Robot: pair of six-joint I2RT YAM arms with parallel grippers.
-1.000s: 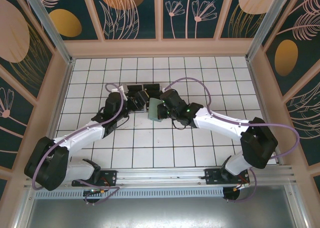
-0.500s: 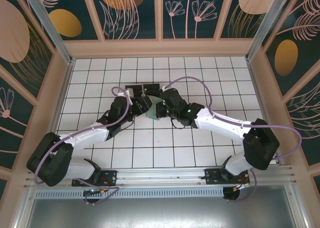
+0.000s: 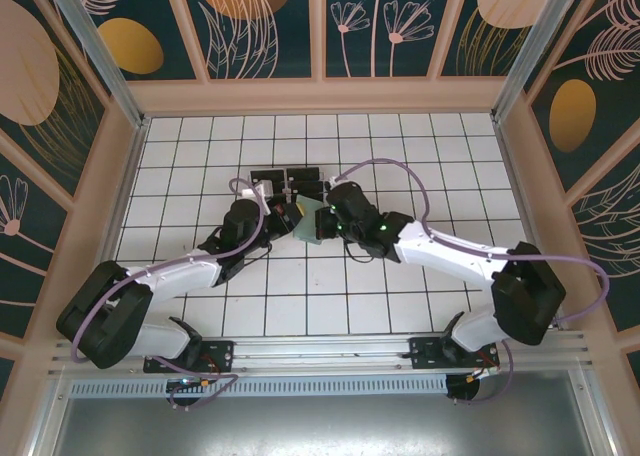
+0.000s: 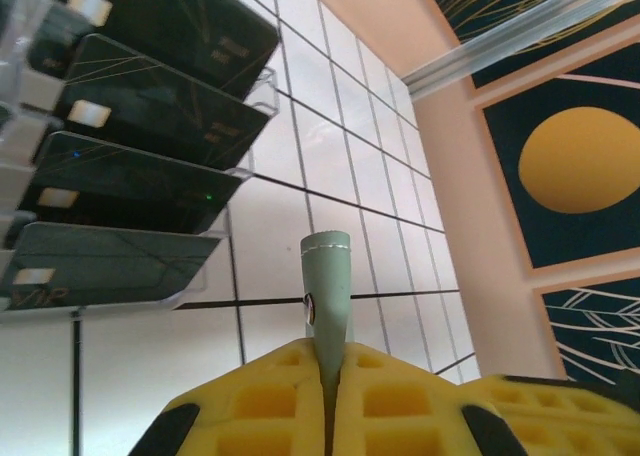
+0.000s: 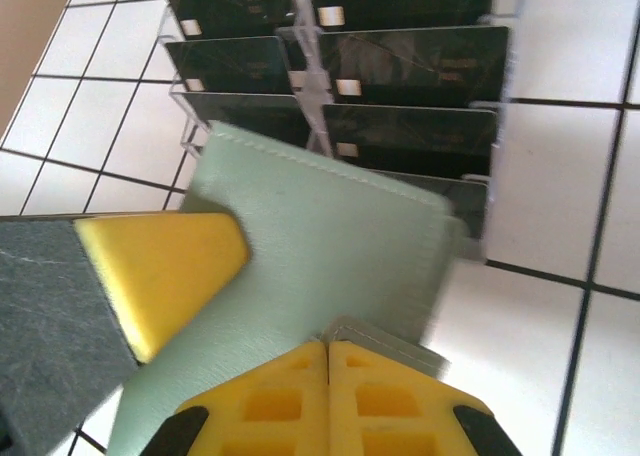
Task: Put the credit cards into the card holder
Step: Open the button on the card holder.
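The grey-green card holder (image 3: pixel 309 224) hangs above the tiles between both grippers. In the left wrist view the card holder (image 4: pixel 328 286) stands edge-on, and my left gripper (image 4: pixel 328 348) is shut on its lower part. My right gripper (image 5: pixel 328 344) is shut on a grey stitched flap at the edge of the card holder (image 5: pixel 320 231). The left gripper's yellow finger (image 5: pixel 160 276) presses on the holder's left side. Several black credit cards (image 5: pixel 410 66) stand in a clear slotted rack just behind. The same credit cards (image 4: pixel 150 96) show at the upper left of the left wrist view.
The clear plastic rack (image 3: pixel 287 182) with the cards sits on the white tiled floor right behind the two grippers (image 3: pixel 305 216). Peach walls (image 3: pixel 130 166) close in the floor on the left, right and back. Open tiles lie in front and to both sides.
My left gripper has swung right, up to the card holder held by the right gripper, and shut on it. The right gripper stayed in place.
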